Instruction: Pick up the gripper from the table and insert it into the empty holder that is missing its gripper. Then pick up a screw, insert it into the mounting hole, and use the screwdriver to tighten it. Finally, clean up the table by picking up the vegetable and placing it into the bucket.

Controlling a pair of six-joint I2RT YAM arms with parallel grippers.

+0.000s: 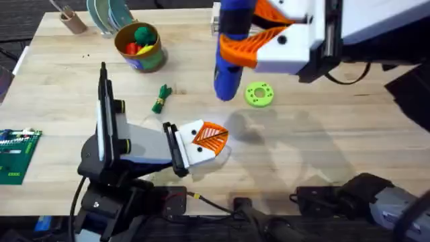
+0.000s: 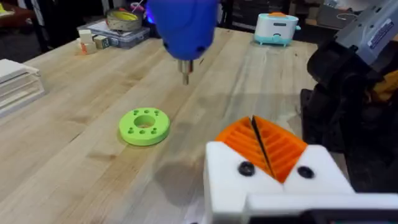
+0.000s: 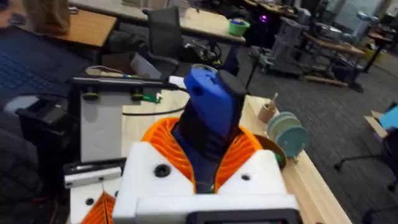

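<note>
My right gripper [image 1: 252, 42] hangs high over the table's far middle, shut on the blue screwdriver [image 1: 230, 50]. The screwdriver's narrow tip [image 2: 185, 73] points down, clear of the wooden table [image 1: 322, 134]. Nearer the front, my left gripper [image 1: 209, 138] is shut just above the table, its two orange pads pressed together. Each of its white holder blocks [image 2: 227, 168] carries an orange pad and shows a dark screw head [image 2: 246, 168]. I cannot tell which pad is the task's gripper. The green vegetable [image 1: 161, 99] lies left of centre. The bucket [image 1: 140, 46] stands at the far left with toys inside.
A bright-green disc with holes [image 1: 259, 94] lies just right of the screwdriver tip. A green circuit board [image 1: 15, 154] sits at the table's left edge. Stacked plates [image 1: 111, 15] and a small cup [image 1: 72, 21] stand at the far left corner. Cables run along the front edge.
</note>
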